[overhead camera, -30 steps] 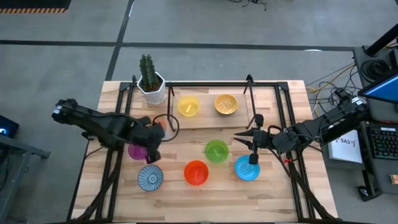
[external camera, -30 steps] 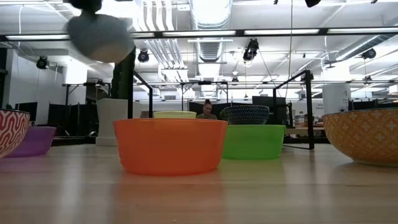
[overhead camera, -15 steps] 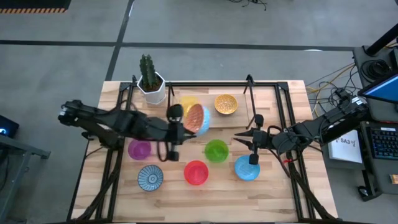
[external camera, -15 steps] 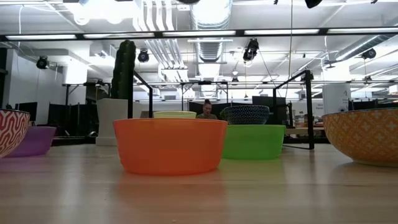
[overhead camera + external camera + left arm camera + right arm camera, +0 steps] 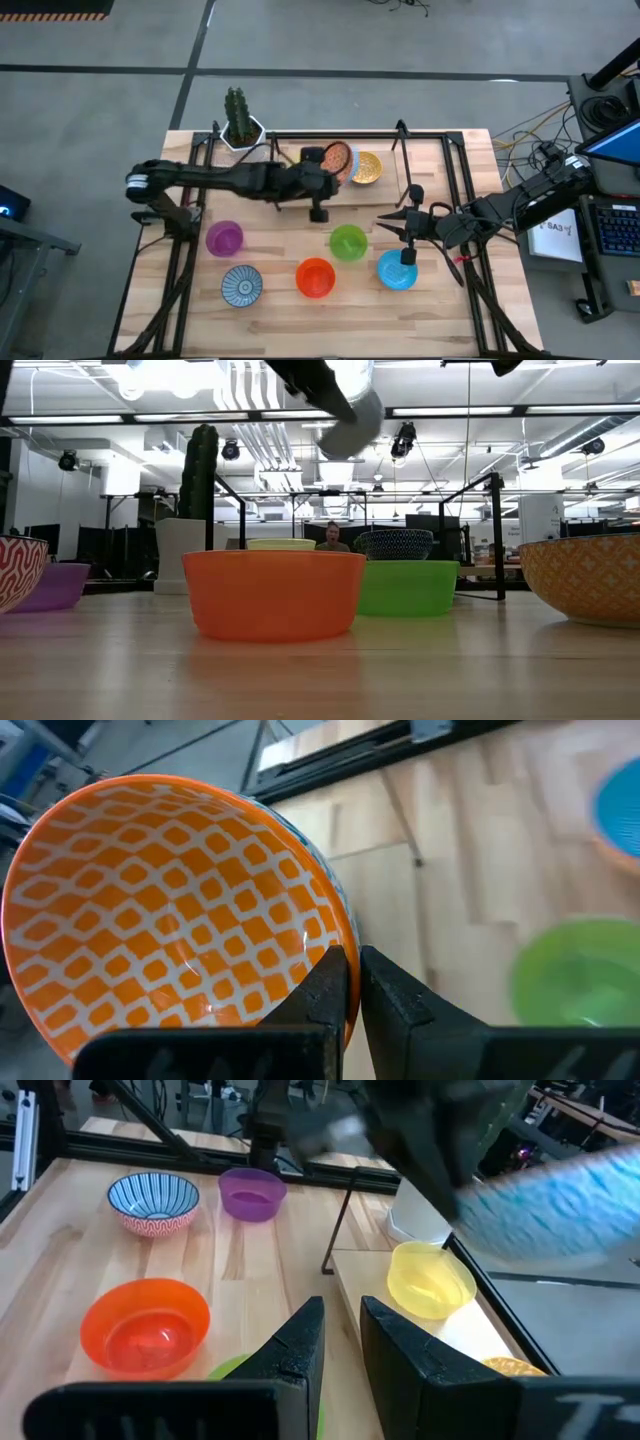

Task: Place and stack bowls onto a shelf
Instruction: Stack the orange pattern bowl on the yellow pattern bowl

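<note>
One bowl in transit: the orange-patterned bowl [image 5: 339,160], tilted on edge, hangs over the shelf [image 5: 390,185] near the worktop's [image 5: 440,310] far edge, between the yellow bowl [image 5: 431,1281] and the gold-speckled bowl [image 5: 367,167].
Left gripper [image 5: 322,173]: fingers pressed together on that bowl's rim — the left wrist view shows them pinching the wall of the orange lattice interior.
Deciding relation: the shelf board lies directly below the carried bowl; the yellow bowl sits just beside it toward the cactus pot [image 5: 243,137] corner, so the set-down or stack spot is a short drop away.
Nearer arm: the left, already over the shelf.
Right gripper [image 5: 404,236]: parked above the blue bowl [image 5: 397,271] toward the worktop's right edge, fingers slightly apart, holding nothing.
Change from earlier: the left arm has swung from the purple bowl's [image 5: 224,238] side across to the shelf — the bowl came with it; the right arm has not moved.
</note>
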`<state>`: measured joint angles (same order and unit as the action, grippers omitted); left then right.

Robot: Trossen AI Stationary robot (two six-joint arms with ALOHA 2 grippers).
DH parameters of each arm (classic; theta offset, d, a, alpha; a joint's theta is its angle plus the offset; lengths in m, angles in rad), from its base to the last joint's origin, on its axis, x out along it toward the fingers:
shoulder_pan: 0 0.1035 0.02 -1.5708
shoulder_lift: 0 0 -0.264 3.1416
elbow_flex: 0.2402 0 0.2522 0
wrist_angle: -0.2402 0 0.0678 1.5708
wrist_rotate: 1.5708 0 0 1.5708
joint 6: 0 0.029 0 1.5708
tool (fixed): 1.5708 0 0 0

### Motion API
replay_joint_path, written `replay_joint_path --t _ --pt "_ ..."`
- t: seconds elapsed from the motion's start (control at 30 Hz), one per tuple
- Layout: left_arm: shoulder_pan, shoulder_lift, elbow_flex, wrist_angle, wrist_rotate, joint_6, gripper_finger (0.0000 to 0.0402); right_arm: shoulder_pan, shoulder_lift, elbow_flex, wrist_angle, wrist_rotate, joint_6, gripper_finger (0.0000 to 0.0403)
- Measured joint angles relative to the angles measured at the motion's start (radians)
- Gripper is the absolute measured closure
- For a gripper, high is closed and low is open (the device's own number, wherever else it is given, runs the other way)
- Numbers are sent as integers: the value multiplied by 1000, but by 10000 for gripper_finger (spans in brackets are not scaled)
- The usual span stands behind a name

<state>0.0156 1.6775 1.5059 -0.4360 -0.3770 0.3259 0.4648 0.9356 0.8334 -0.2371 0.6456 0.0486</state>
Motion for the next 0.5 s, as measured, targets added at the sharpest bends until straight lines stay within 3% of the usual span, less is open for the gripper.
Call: replay_joint_path --t 0.1,0.5 --pt "38 46 0 51 7 49 397 0 -3 -1 0 0 0 344" --pt "149 133 -1 121 267 211 397 0 -6 -3 -21 0 -9 344"
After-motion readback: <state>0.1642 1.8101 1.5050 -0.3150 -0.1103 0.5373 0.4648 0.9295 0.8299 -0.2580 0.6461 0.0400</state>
